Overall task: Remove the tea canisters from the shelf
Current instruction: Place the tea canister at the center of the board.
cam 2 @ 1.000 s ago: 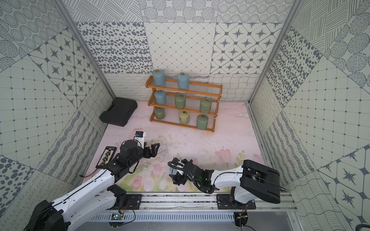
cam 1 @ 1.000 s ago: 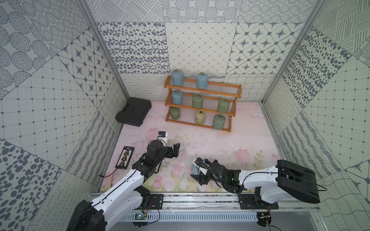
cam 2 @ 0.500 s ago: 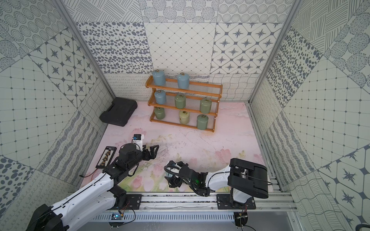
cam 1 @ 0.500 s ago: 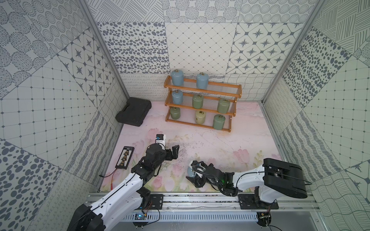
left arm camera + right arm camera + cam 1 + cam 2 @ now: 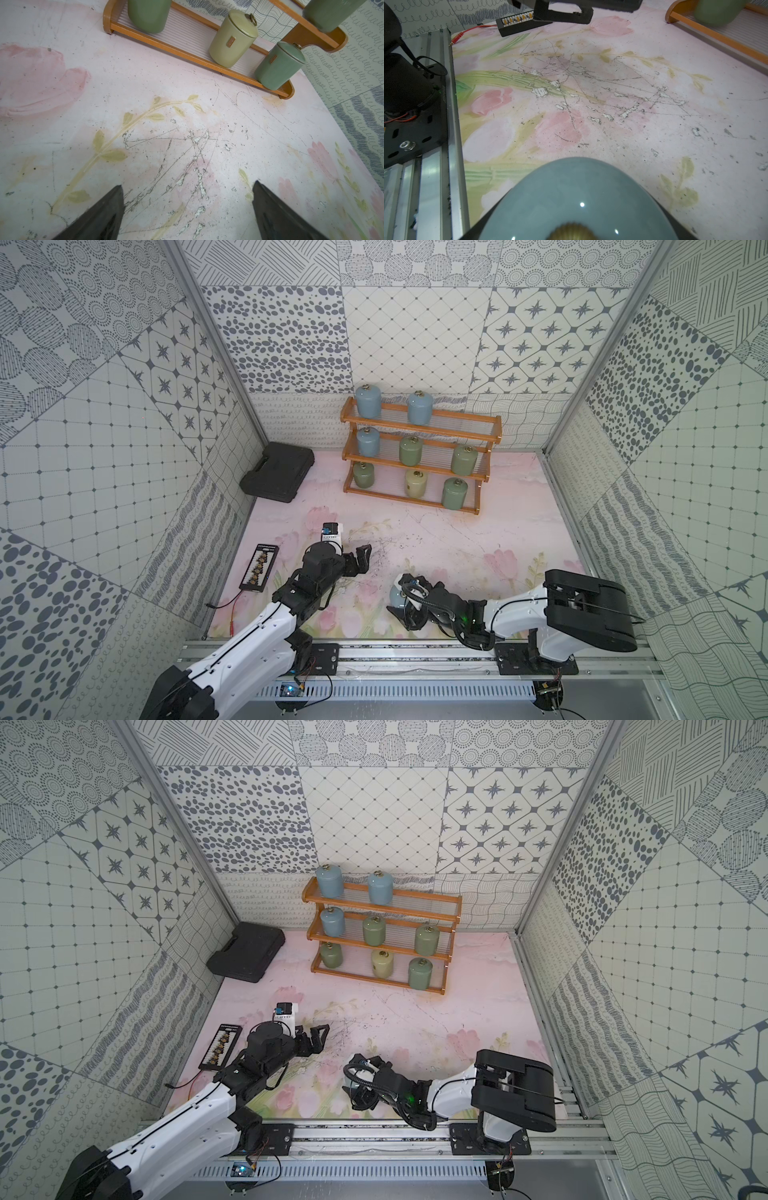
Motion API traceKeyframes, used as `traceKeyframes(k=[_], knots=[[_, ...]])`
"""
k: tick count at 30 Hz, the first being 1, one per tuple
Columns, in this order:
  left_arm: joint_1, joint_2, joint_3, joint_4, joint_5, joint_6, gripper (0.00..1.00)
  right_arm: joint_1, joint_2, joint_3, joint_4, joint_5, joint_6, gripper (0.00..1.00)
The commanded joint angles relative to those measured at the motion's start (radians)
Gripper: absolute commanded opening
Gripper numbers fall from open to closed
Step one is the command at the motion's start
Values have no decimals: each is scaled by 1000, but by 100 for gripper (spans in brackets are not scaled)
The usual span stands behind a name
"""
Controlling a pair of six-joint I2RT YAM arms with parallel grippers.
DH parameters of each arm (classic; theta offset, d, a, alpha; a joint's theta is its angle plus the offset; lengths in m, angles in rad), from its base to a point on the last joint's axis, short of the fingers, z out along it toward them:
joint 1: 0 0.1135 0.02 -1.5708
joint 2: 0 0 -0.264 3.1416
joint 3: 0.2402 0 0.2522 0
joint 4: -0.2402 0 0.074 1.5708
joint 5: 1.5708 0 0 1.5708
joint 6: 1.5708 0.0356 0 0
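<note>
The shelf [image 5: 420, 432] [image 5: 382, 905] stands at the back with several tea canisters on it. Two pale blue ones [image 5: 368, 403] are on the top tier. The middle tier holds a blue one and two green ones [image 5: 410, 451]. On the bottom tier a cream canister [image 5: 415, 484] [image 5: 230, 41] stands between two green ones [image 5: 278, 66]. My right gripper [image 5: 402, 598] [image 5: 577, 228] is shut on a pale blue canister [image 5: 395, 596] [image 5: 353, 1080] [image 5: 577, 197], low over the front of the mat. My left gripper [image 5: 360, 561] [image 5: 188, 185] is open and holds nothing, over the bare mat.
A black plastic case [image 5: 277, 472] lies by the left wall. A black strip holder [image 5: 259, 569] with a red lead lies at the front left. The metal rail [image 5: 415, 651] runs along the front edge. The shelf's rail [image 5: 716, 39] is far from the held canister.
My right arm has swung a little to the left with the blue canister in it. My left gripper has drawn back slightly toward the front and stays open.
</note>
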Motion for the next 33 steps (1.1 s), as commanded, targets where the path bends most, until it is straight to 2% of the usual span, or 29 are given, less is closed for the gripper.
traceKeyframes(k=[1, 17, 33], knots=[[-1, -6, 0, 20, 18, -9, 100, 10, 5, -4, 122, 20, 13, 81], [-2, -1, 16, 8, 4, -3, 100, 12, -71, -85, 94, 97, 19, 88], [-2, -7, 16, -2, 2, -4, 100, 12, -72, -87, 83, 79, 31, 97]])
